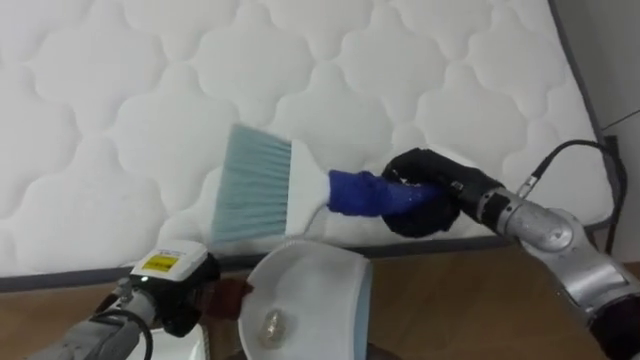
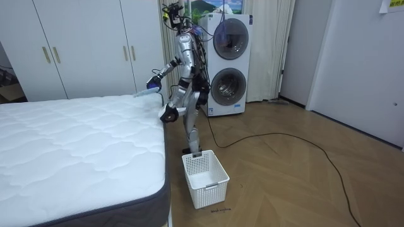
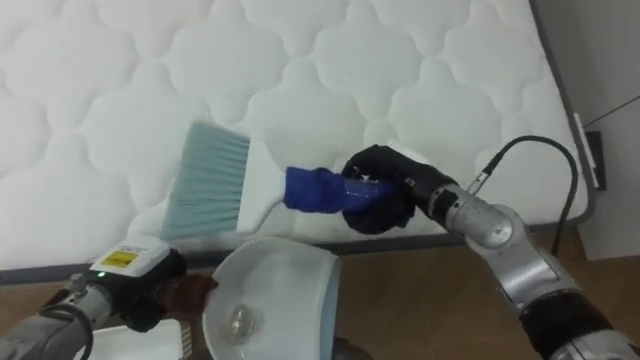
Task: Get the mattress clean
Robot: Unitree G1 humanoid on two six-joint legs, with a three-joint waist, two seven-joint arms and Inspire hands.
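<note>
Bed (image 1: 120,120) first: its white quilted mattress is bare, and I stand at its side near a corner, with the white wardrobe (image 2: 82,50) behind the bed and the stacked washing machines (image 2: 227,63) just behind me. On the wooden floor by the bed's nearer corner sits a white slatted basket (image 2: 208,189), right by my feet. Below the mattress edge I hold a white dustpan (image 1: 320,290), its open mouth turned to my right, along the bed's rim. My left hand (image 1: 180,290) sits at the pan's handle end; it looks clenched round the handle, though that corner of my eye views is too crowded for me to be sure. Over the mattress lies the brush (image 1: 290,190), its pale grey-green bristles fanned out towards my left and resting near the bed's edge, just above the pan. My right hand (image 1: 430,195) is wrapped tightly round its blue handle. A small pale bit (image 1: 272,322) lies in the dustpan's hollow.
</note>
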